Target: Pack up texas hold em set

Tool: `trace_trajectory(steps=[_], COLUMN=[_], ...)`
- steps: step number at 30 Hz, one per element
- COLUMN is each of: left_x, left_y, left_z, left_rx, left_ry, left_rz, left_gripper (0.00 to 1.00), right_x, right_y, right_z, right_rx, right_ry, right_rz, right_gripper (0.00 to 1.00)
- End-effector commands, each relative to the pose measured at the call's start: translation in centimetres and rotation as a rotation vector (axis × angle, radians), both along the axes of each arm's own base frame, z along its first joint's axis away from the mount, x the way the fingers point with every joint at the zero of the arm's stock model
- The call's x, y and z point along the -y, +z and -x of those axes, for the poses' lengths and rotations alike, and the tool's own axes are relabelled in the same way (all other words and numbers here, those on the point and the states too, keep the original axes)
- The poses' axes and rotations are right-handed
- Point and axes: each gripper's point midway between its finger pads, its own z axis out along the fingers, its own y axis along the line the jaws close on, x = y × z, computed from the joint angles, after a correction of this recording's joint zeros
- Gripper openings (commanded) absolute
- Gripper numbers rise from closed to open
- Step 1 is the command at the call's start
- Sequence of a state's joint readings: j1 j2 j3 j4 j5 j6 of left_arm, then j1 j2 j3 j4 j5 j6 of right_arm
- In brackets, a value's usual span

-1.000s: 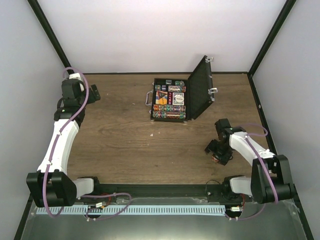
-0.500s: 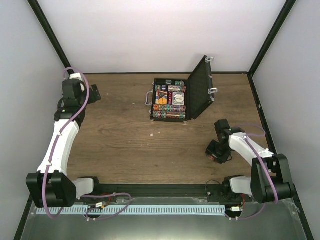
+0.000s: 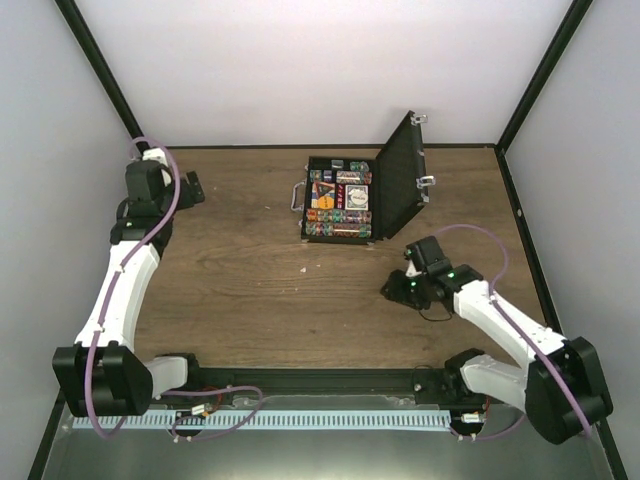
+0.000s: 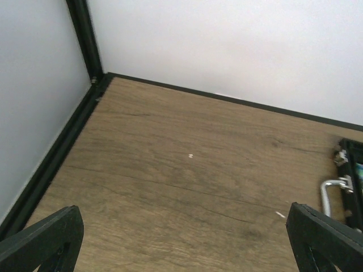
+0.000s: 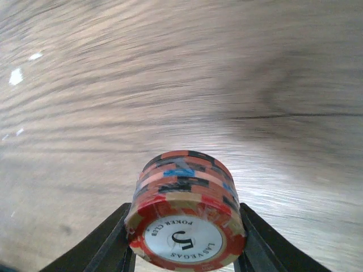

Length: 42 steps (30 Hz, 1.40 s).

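The black briefcase (image 3: 338, 200) of the texas hold em set lies open at the back middle of the table, its lid (image 3: 402, 176) standing up on the right, with coloured chip stacks and card decks packed inside. Its silver handle (image 4: 334, 190) shows at the right edge of the left wrist view. My right gripper (image 5: 184, 241) is shut on a stack of red poker chips (image 5: 184, 212), the "5" face toward the camera; in the top view it (image 3: 396, 288) hovers in front of the case. My left gripper (image 4: 187, 238) stands wide open over bare wood at the back left (image 3: 190, 187).
Black frame posts and white walls enclose the wooden table (image 3: 250, 280). A few small white specks (image 4: 191, 155) lie on the wood. A black rail (image 3: 330, 378) runs along the near edge between the arm bases.
The right gripper closed on the red chip stack and swung left and forward toward the case front. The left arm stayed put.
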<state>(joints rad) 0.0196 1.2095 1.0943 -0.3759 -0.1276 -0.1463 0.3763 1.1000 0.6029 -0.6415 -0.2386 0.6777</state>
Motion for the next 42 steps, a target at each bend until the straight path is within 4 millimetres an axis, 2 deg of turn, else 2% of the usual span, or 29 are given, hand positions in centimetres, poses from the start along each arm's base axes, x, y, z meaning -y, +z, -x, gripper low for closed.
trace_trajectory(steps=[1,5,9,11,15,19,21,24,34,42], left_x=[2.8,9.3,16.2,19.5,24.2,26.7,27.8,29.4,34.0,34.9], left_y=[1.0,0.8,-0.8,-1.4,-1.5,-0.3,-0.2,-0.6,-2.1,-3.2], left_z=[-0.4,-0.2,1.8,3.4,7.1,10.1,10.7,10.9,11.8,12.1], left_rx=[0.063,0.079,-0.003,-0.052,-0.130,-0.160,-0.175,-0.206,-0.263,-0.296], left_ry=[-0.139,-0.406,-0.593,-0.683,-0.868,-1.004,-1.031,-1.049,-1.150,-1.137], left_rz=[0.061,0.238,0.371,0.420,0.558,0.654,0.668,0.668,0.577,0.488], left_gripper=[1.00,1.00,1.00,1.00,0.99,0.97,0.96,0.92,0.88,0.73], right_x=[-6.0,-11.2,-15.3,-16.7,-17.7,-17.8,-17.8,-17.7,-17.1,-17.2], right_y=[3.8,7.0,11.2,13.4,17.2,19.1,19.5,20.2,20.3,19.7], right_z=[-1.2,-2.3,-3.5,-3.9,-5.0,-4.8,-4.3,-3.8,-3.5,-3.9], right_rx=[0.229,0.428,0.678,0.804,1.000,1.081,1.106,1.136,1.143,1.131], right_ry=[0.228,0.388,0.534,0.597,0.652,0.681,0.690,0.696,0.705,0.700], right_rz=[-0.107,-0.175,-0.186,-0.191,-0.171,-0.173,-0.188,-0.208,-0.179,-0.164], right_gripper=[0.37,0.39,0.39,0.39,0.39,0.39,0.39,0.39,0.39,0.39])
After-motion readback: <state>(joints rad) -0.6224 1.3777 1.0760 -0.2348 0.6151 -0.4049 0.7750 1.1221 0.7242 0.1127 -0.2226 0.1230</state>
